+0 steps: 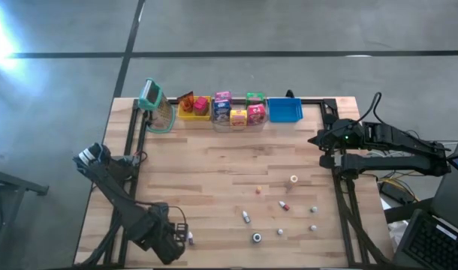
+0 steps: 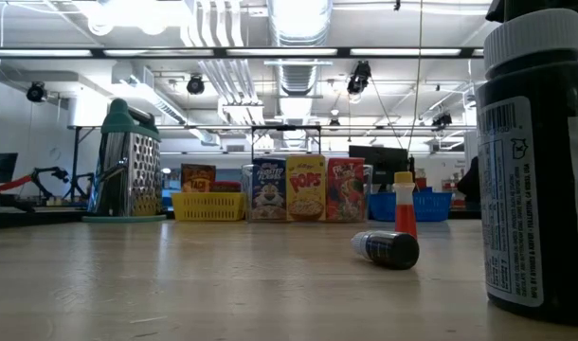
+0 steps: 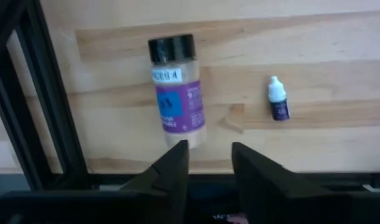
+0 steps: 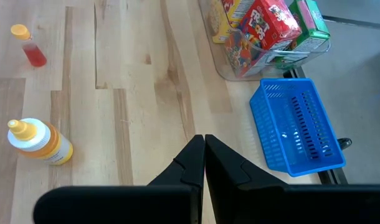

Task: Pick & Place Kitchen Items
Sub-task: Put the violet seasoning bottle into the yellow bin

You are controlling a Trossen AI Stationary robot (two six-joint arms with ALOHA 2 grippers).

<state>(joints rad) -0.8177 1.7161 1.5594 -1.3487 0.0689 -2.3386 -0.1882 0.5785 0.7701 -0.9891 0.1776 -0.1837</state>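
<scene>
A purple-labelled jar (image 3: pixel 175 92) with a black cap is seen lying on its side on the wooden table (image 1: pixel 214 180), below the fingertips of the left gripper (image 3: pixel 207 155), whose fingers are spread apart and hold nothing; the fingertips are still well above the jar. A tiny dropper bottle (image 3: pixel 277 99) lies a little to one side of that gripper, apart from the jar. Farther out, several small bottles (image 1: pixel 283 205) are scattered loose across the table between the two arms, so most of the sorting is judged still to be done. The right gripper (image 4: pixel 204 144) is pressed together and empty, held over bare wood at the far right edge, with a yellow squeeze bottle (image 4: pixel 39 142) and a small red bottle (image 4: pixel 29 45) standing ahead of it. Beyond it, the blue bin (image 4: pixel 299 124) stands empty. Farthest off, along the back edge, mini cereal boxes (image 1: pixel 235 109) are already stood in the clear bin (image 1: pixel 240 124), a few items lie in the yellow bin (image 1: pixel 193 114), and a grater (image 1: pixel 155 105) stands at the end.
</scene>
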